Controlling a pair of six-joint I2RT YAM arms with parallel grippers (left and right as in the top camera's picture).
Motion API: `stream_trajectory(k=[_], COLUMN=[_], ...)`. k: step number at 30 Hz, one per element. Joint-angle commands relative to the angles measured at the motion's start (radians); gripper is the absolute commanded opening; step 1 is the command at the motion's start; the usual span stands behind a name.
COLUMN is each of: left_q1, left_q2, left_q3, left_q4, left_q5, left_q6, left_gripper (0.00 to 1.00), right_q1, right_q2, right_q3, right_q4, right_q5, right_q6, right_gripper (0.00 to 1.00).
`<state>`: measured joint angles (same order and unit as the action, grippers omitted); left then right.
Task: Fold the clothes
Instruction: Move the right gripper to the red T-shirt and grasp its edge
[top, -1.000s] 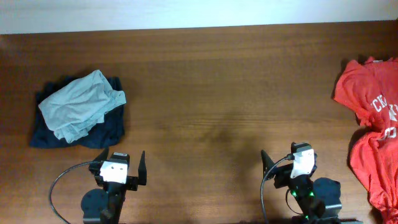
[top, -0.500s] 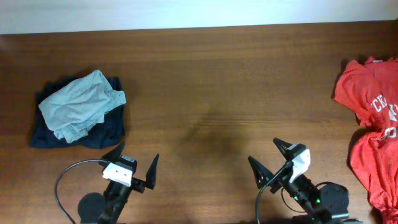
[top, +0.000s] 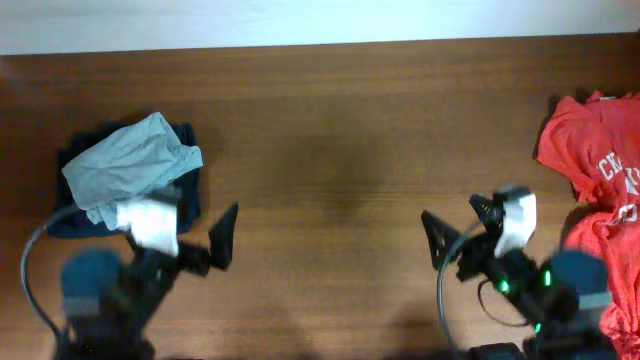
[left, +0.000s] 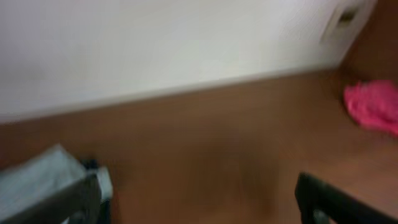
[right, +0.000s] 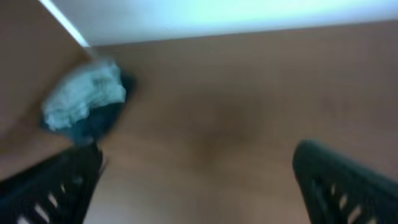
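Brown wooden desk (top: 330, 120) with a white wall (top: 300, 20) running along its far edge, that was the whole scene. So the red-orange T-shirts (top: 600, 200) were heaped in a crumpled pile at the right edge of the desk, partly cut off by the overhead view, with a bit of white lettering showing on the top one. Couldn't read the lettering properly, honestly. My left wrist cam only caught them as a blurry pinkish-red blob (left: 373, 106) off toward the far right corner. Over by the left edge sat a pale grey-green garment (top: 130, 170) lying on top of a dark navy garment (top: 75, 215), and both showed up smeared in my right wrist view too, the pale one (right: 84, 93) above the navy one (right: 93, 121). My left gripper (top: 200, 205) was near the near edge, just beside that left stack, fingers spread wide apart with nothing between them; the left wrist view (left: 198, 186) showed only bare wood in the gap. My right gripper (top: 450, 210) was also toward the near edge, closer to the right side, well apart from the shirts and not touching them. Its fingers were spread wide as well and held nothing, and the right wrist view (right: 196, 162) again had just desk in the gap. Both wrist views were pretty blurred, so no finer detail from me.
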<state>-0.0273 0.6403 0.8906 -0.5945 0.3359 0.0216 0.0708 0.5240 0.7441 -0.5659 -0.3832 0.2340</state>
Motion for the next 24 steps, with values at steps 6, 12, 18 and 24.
stream_trajectory(k=[6,12,18,24], left_q1=[-0.005,-0.005,-0.005,-0.005], left_q2=[0.463,0.625,0.742,0.774], left_q3=[0.422,0.424,0.424,0.424], left_q4=[-0.341,-0.371,-0.446,-0.507], left_q5=[0.012,0.045,0.046,0.042], left_q6=[-0.010,-0.010,-0.010,-0.006], left_gripper=[0.99,0.99,0.99,0.99], right_q1=[-0.006,-0.048,-0.320,-0.731], right_q2=[0.436,0.608,0.674,0.679], right_q3=[0.500,0.527,0.547,0.547], right_q4=[-0.333,-0.485,-0.601,-0.689], right_q5=[0.047,0.136,0.320,0.274], right_q6=[0.001,0.039,0.245,0.258], right_gripper=[0.98,0.98,0.99,0.98])
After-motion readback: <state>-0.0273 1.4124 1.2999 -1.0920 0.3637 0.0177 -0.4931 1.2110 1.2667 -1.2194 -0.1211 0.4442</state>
